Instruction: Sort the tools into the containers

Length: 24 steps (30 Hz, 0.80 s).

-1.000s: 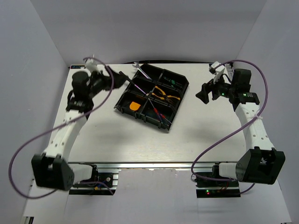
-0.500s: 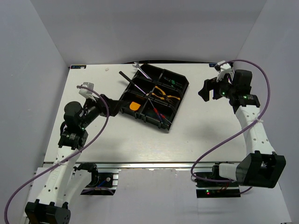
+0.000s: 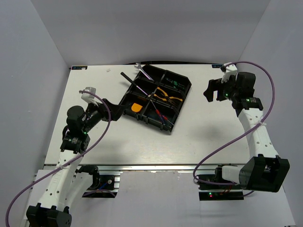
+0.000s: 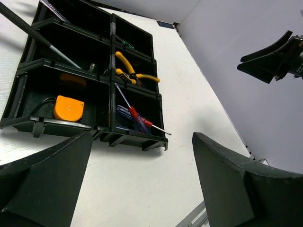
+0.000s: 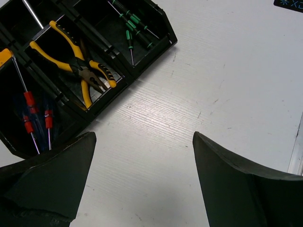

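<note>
The white table (image 3: 203, 137) has a fine grain of straight lines and a few small dark marks on its surface. Directly on it lies one black organizer tray (image 3: 179, 108) with six compartments. It sits a little towards 12 o'clock from the table's middle and is turned, so that its long side runs roughly from 1 o'clock to 7 o'clock. Near the far left corner, at about 10 o'clock, there is a small pale item (image 3: 78, 67), too small to name. A small dark label with blue print (image 5: 289, 3) is flat on the surface, well apart from the tray. An aluminium rail (image 3: 156, 167) borders the table at 6 o'clock.
</note>
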Each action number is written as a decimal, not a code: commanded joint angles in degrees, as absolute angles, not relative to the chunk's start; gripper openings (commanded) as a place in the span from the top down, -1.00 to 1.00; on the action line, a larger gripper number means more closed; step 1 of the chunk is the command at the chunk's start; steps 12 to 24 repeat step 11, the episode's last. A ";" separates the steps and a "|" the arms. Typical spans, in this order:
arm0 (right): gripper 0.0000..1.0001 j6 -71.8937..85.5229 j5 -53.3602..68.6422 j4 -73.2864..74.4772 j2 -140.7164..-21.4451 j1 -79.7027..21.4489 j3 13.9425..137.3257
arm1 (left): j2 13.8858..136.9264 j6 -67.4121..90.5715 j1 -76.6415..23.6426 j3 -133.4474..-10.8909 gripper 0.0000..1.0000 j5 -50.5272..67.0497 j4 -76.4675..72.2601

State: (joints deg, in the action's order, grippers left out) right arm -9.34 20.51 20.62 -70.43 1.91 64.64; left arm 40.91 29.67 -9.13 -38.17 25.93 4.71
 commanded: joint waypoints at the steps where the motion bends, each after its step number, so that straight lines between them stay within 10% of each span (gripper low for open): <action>1: -0.79 -8.61 19.07 18.11 -68.99 2.20 64.60 | 39.73 30.06 -9.14 -37.97 -0.96 25.40 4.31; 24: -0.79 -10.45 19.51 15.74 -67.59 2.20 61.18 | 40.08 30.50 -9.14 -38.32 -0.96 25.23 4.48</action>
